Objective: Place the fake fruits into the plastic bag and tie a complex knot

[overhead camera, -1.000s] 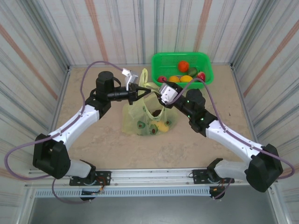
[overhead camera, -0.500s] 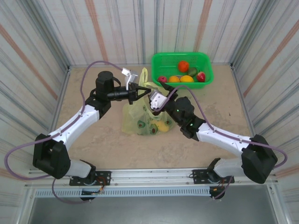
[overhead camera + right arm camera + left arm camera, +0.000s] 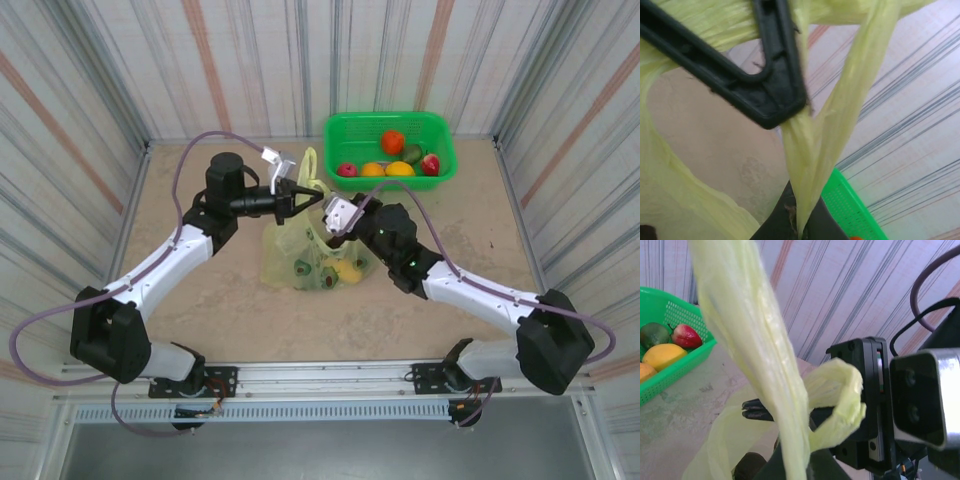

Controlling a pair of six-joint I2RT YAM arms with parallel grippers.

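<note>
Both the left pincer (image 3: 303, 193) and right pincer (image 3: 328, 218) are clamping handle strips (image 3: 767, 365) of the plastic bag (image 3: 288, 252) resting just below them, the right one's strip running lengthwise up against the left one's finger (image 3: 767, 80).

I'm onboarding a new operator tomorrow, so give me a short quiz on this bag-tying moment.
1. True or false: some fake fruits lie in the green basket.
2. The right gripper is shut on: A) a loose orange, B) a handle strip of the plastic bag, C) the basket's rim.
3. Short answer: in the left wrist view, which red fruit lies beside the avocado?
Key: 1 true; 2 B; 3 the apple.
</note>
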